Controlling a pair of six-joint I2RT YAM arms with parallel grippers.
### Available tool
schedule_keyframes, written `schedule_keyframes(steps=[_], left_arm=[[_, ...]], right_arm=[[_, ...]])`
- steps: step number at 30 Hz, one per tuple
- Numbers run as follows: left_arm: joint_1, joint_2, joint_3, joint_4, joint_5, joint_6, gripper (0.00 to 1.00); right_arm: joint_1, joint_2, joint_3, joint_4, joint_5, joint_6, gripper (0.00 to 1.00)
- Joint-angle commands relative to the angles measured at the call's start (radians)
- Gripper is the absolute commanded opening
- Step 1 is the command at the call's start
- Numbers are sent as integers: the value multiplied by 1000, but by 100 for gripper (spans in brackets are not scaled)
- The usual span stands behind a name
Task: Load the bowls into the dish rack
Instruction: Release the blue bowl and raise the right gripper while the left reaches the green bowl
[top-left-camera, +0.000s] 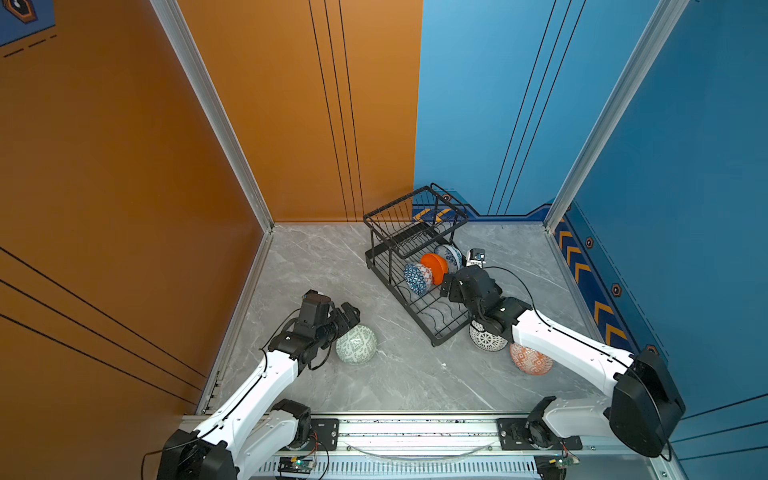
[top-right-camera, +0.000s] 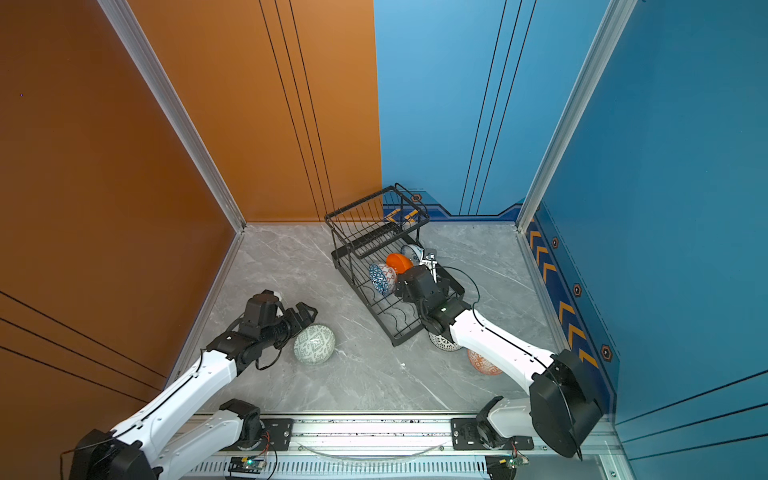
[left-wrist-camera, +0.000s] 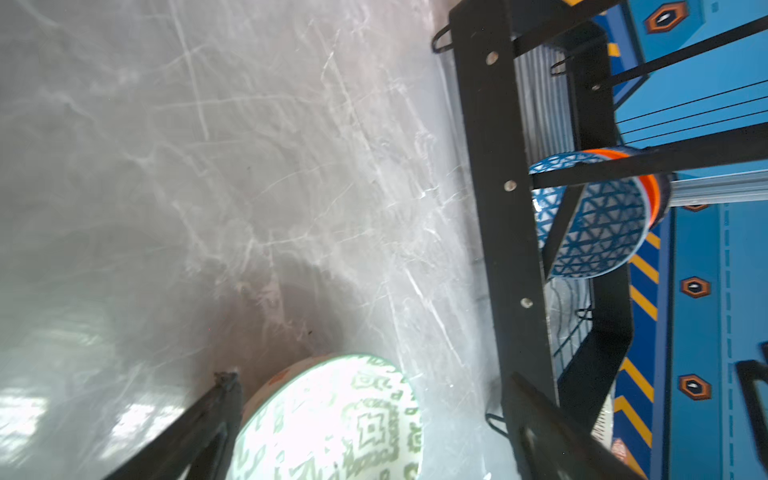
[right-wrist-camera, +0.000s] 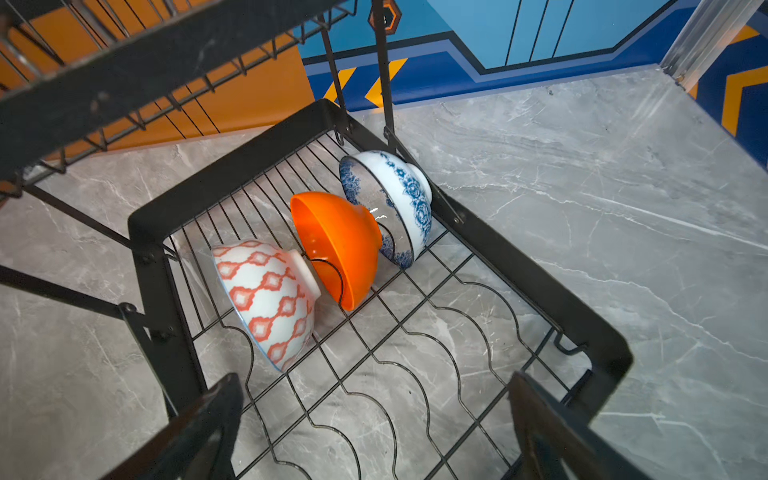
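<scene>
Right wrist view. Item: dish rack (right-wrist-camera: 519, 266), black wire, on the grey marble tabletop (top-left-camera: 316, 266), far right of centre.
- Contents, lower tier, standing on edge in the slot wires: white-blue floral bowl (right-wrist-camera: 409, 195) farthest, plain orange bowl (right-wrist-camera: 340, 245) leaning on it, blue triangle-patterned bowl (right-wrist-camera: 266, 299) nearest.
- Right gripper (right-wrist-camera: 372, 386): jaws fully spread, holding nothing, poised over the free near slots.
- Left gripper (left-wrist-camera: 370, 380): jaws equally wide, holding nothing, at the pale green geometric bowl (top-left-camera: 356, 345), which lies mouth up on the table, near left.
- Unloaded: white bowl with black lattice (top-left-camera: 486, 338), just beside the rack's near corner, and red-orange patterned bowl (top-left-camera: 530, 359), both partly under the right arm.

Hazards, judged:
- The right claw could snag the rack frame or the raised basket on its way out, shifting the rack and toppling the leaning bowls.
- Its forearm could nudge the two bowls beneath.
- The green bowl's glossy rim may squirt from a pinch.
</scene>
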Motion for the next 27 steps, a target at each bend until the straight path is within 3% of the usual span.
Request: schedule_keyframes(steps=[1,4,15,27], left_arm=[[-5,-32,24,-146,-58,51,98],[-7,-23,6,-151,-45,48,100],[3,-28,-24,-192,-18,97,59],[7,31,-33,-193,15,143,38]], right_arm=[[-21,-27,-24,-5,-90,-50,100],[-34,-31,-31,10,-125,-50,100],[-32,-29,-15,21,-252,-62,100],[-36,-42,-20,26,-258,-52,100]])
